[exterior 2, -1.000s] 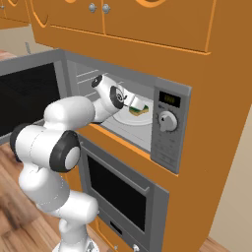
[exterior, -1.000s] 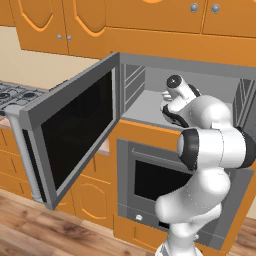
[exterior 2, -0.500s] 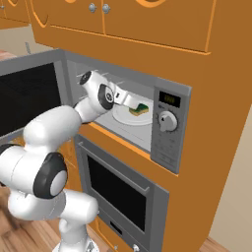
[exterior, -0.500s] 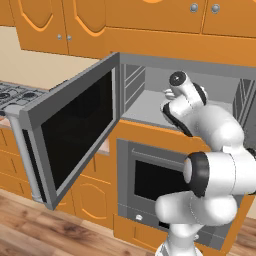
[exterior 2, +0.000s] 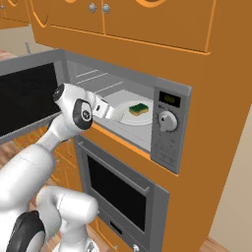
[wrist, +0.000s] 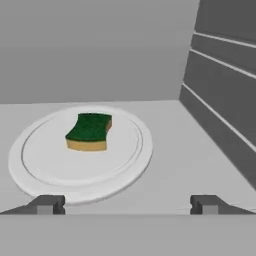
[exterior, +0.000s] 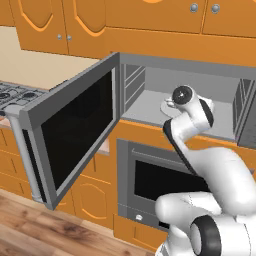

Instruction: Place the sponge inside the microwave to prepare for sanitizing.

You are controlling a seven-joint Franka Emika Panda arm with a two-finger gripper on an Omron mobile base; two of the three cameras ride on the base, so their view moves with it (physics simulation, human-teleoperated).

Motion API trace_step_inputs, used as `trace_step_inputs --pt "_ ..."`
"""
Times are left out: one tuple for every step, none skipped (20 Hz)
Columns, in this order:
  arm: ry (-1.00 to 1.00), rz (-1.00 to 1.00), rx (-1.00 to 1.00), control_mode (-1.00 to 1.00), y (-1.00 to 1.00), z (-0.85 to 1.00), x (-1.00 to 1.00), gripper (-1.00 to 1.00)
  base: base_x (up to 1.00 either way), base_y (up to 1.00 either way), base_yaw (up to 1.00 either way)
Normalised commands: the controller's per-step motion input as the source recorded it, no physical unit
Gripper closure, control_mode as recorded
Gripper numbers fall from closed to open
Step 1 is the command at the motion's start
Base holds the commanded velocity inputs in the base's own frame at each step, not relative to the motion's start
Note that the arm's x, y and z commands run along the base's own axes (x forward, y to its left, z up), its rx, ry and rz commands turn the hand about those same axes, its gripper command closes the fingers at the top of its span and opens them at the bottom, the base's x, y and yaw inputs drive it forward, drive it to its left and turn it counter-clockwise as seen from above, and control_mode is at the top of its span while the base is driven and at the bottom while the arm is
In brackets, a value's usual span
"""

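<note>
The sponge (wrist: 89,131), dark green on top and yellow beneath, lies flat on the white turntable plate (wrist: 45,172) inside the microwave (exterior 2: 166,142). In the right base view the sponge (exterior 2: 140,109) rests on the plate (exterior 2: 129,118) toward its back right. My gripper (wrist: 127,205) is open with nothing between its fingertips (wrist: 48,204), and it sits just short of the plate's near rim. In the right base view the gripper (exterior 2: 118,115) reaches in at the cavity's front left. The microwave door (exterior: 75,130) is swung wide open to the left.
The door's long grey bar handle (exterior: 24,152) juts out toward the room. A grey oven (exterior 2: 123,192) sits directly below the microwave. Ribbed cavity walls (wrist: 225,85) close in on the side. Orange cabinets (exterior: 150,20) hang above, and a stove top (exterior: 15,92) lies to the far left.
My hand has drawn back from the sponge toward the cavity opening, with the arm's upper joints swinging. The sponge stays put on the plate.
</note>
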Motion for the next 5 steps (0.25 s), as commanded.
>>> trace_step_inputs --pt "-0.07 0.03 -0.03 -1.00 0.39 0.31 -1.00 -1.00 0.00 0.00 0.00" --pt "-0.04 0.05 -0.04 -1.00 0.37 0.34 -1.00 -1.00 0.00 0.00 0.00" --pt "0.00 0.05 -0.04 -1.00 0.37 0.39 -1.00 -1.00 0.00 0.00 0.00" --pt "0.00 0.03 0.00 -1.00 0.29 0.44 -1.00 -1.00 0.00 0.00 0.00" --pt "0.00 0.02 0.00 -1.00 0.31 0.49 -1.00 -1.00 0.00 0.00 0.00"
